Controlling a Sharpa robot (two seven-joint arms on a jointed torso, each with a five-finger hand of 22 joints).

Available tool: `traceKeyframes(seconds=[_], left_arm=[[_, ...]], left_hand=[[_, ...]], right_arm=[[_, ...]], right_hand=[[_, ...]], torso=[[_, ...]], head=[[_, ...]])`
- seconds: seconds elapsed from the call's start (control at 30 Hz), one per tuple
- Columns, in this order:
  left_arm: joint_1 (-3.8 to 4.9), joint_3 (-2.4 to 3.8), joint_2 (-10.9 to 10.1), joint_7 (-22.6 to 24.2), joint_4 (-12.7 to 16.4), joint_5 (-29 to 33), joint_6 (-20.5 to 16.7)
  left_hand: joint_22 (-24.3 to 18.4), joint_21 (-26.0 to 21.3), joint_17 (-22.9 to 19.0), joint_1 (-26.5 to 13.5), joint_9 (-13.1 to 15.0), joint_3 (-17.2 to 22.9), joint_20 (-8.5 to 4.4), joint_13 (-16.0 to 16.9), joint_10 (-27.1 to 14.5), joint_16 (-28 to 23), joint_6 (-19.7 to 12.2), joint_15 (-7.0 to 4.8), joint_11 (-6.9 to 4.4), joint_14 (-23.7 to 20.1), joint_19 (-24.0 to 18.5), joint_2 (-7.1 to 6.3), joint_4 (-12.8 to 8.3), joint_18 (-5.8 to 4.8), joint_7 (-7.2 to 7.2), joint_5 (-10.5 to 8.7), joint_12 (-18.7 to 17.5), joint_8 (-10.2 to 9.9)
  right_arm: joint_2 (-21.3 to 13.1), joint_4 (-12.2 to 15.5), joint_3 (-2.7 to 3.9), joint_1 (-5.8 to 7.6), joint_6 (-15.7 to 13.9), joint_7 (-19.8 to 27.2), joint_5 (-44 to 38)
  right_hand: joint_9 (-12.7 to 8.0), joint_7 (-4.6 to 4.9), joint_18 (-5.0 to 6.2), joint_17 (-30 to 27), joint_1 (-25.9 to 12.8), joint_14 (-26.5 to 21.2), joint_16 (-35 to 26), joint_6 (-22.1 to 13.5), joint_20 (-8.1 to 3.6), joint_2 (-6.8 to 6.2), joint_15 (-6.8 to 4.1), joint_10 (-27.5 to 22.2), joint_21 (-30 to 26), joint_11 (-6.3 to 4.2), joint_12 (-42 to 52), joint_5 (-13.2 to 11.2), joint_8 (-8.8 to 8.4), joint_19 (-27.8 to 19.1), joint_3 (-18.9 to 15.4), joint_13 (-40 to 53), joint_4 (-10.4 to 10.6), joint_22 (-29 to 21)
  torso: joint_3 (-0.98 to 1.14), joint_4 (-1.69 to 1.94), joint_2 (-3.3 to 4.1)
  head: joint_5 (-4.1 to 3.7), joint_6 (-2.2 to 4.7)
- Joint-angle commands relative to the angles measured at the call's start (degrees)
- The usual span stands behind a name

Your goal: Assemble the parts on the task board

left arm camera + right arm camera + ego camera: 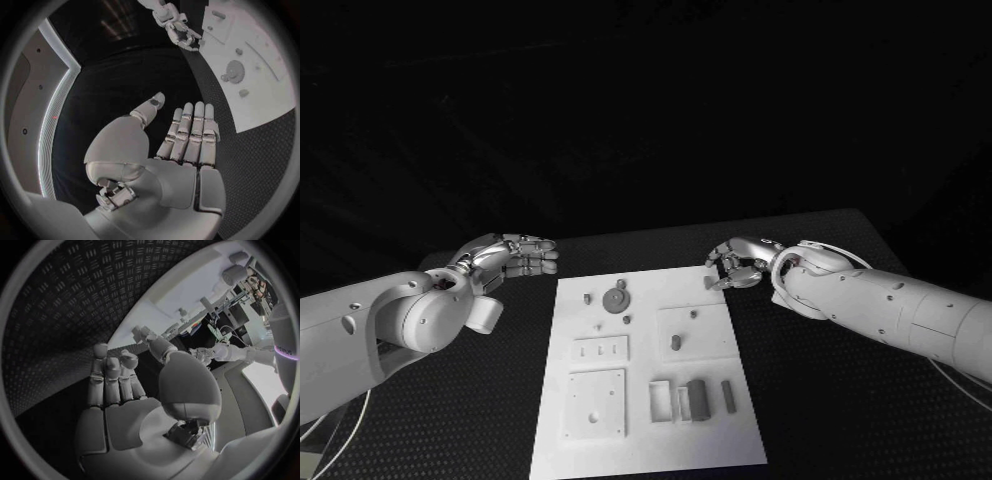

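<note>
A: Where is the task board [646, 380]?
B: Flat in the middle of the black table [834, 400], its long side running from the near edge toward the far edge. Small grey parts [689, 398] stand near its near end, and a round part [615, 298] lies near its far end.
A: And the left robot hand [509, 258]?
B: Just beside the board's far left corner, above the table, holding nothing. In the left wrist view its fingers [190, 132] lie straight and side by side, thumb apart.
A: The right robot hand [737, 265]?
B: At the board's far right corner, fingers curled inward. I see nothing in it, and the right wrist view shows a bare palm with loosely bent fingers [112, 375].
</note>
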Motion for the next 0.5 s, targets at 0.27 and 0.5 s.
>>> traceKeyframes(seconds=[0.27, 0.5], left_arm=[[0.04, 0.03, 0.11, 0.73, 0.01, -0.11, 0.92], [0.04, 0.03, 0.05, 0.63, -0.04, -0.13, 0.85]], left_hand=[[-0.1, -0.14, 0.07, -0.24, -0.09, -0.2, 0.08, -0.08, -0.09, -0.25, -0.11, 0.02, 0.14, 0.51, -0.17, 0.08, -0.17, 0.05, 1.57, -0.27, -0.3, -0.12], [-0.1, -0.14, 0.08, -0.24, -0.09, -0.2, 0.08, -0.08, -0.09, -0.25, -0.11, 0.02, 0.15, 0.51, -0.17, 0.08, -0.17, 0.04, 1.57, -0.27, -0.3, -0.12]], right_arm=[[0.5, -0.4, -0.05, -0.77, 0.44, 1.05, -0.81], [1.09, -0.76, -0.07, -1.29, 0.29, 1.1, -0.81]], right_hand=[[0.6, 0.04, 0.73, -0.05, 1.06, -0.52, 0.08, 1.72, 0.46, 0.63, 0.09, -0.55, -0.09, 0.4, -0.14, 0.17, 1.52, -0.44, -0.34, 0.01, -0.3, 1.11], [1.19, 0.63, 0.73, -0.07, 1.07, -0.56, 0.27, 3.8, 0.52, 1.11, 0.57, -0.58, -0.01, 0.96, 0.04, 0.17, 2.75, -0.47, -0.5, 0.08, -0.26, 1.14]], torso=[[-0.11, 1.71, 0.03], [-0.13, 1.72, 0.01]], head=[[0.0, -0.07], [0.34, -0.3]])
